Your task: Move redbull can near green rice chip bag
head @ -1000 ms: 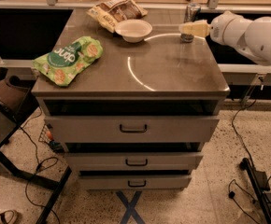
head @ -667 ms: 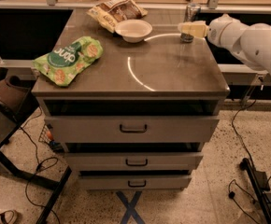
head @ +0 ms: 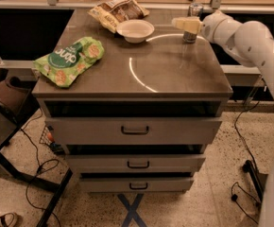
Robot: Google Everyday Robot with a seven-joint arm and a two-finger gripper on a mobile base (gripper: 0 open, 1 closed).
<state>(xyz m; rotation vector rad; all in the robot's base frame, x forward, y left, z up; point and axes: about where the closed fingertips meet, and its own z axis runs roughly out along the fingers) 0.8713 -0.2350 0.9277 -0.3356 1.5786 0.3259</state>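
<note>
The redbull can (head: 191, 36) stands upright at the far right of the cabinet top (head: 165, 74), silver-grey with a shiny top rim. My gripper (head: 186, 23) reaches in from the right on a white arm and sits across the can's middle, hiding that part. The green rice chip bag (head: 70, 60) lies flat at the near left corner of the top, far from the can.
A white bowl (head: 135, 30) sits at the far middle, left of the can. A tan-and-brown snack bag (head: 118, 11) lies behind the bowl. The cabinet has three drawers below. A dark chair (head: 4, 98) and cables stand on the floor at left.
My gripper has shifted slightly left, further across the can. The can, bowl and bags have not moved.
</note>
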